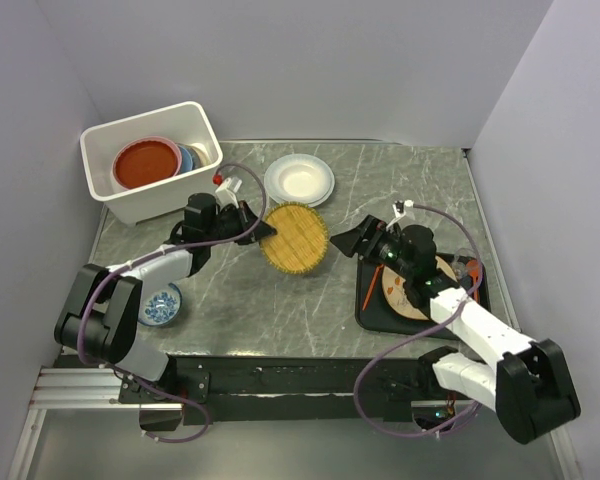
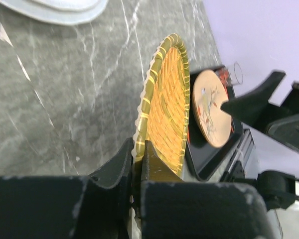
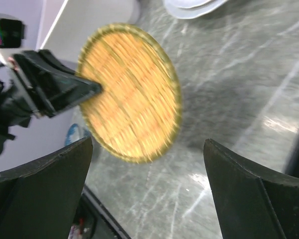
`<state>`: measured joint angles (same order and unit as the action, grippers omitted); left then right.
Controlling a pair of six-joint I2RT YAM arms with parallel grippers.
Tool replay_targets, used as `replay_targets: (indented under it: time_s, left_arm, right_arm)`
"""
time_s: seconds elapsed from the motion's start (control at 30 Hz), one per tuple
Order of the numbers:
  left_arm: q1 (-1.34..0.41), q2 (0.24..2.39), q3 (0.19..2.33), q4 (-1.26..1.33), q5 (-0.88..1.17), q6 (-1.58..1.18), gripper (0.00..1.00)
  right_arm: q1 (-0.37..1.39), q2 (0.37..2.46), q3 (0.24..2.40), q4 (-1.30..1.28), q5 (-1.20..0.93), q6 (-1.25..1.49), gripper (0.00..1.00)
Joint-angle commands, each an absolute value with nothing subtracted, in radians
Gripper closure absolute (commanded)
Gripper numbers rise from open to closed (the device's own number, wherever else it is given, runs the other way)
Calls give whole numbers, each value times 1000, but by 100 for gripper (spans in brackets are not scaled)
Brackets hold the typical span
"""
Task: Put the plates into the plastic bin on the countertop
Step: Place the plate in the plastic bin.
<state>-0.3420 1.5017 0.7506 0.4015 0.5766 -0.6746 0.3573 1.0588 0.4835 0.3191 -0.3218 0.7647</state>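
The woven yellow plate [image 1: 294, 238] hangs tilted above the countertop [image 1: 280, 310], with my left gripper [image 1: 265, 230] shut on its left rim. In the left wrist view the fingers [image 2: 139, 147] pinch the woven rim [image 2: 167, 109]. My right gripper [image 1: 348, 240] stands open just right of that plate, apart from it, jaws wide [image 3: 148, 144] with nothing between them. The plastic bin [image 1: 145, 205] at the back left holds a red-orange plate [image 1: 145, 163] and a blue one [image 1: 187, 158]. A white plate [image 1: 299, 180] lies behind. A cream plate [image 2: 212, 114] rests on the tray.
A black tray [image 1: 375, 300] lies at the right under the right arm, with a clear glass [image 1: 465, 262] at its far end. A small blue-and-white bowl [image 1: 162, 305] sits near the left arm's base. Grey walls close in on three sides.
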Motion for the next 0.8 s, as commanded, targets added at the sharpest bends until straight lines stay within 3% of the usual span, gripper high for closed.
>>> replay_targets:
  time_s: [0.0, 0.77]
  left_arm:
    - [-339, 1436, 827, 394, 529, -652, 99]
    - [-149, 1292, 962, 169, 388, -690, 99]
  right_arm:
    - [362, 983, 477, 209, -210, 693, 1]
    - [463, 1137, 578, 209, -118, 643, 0]
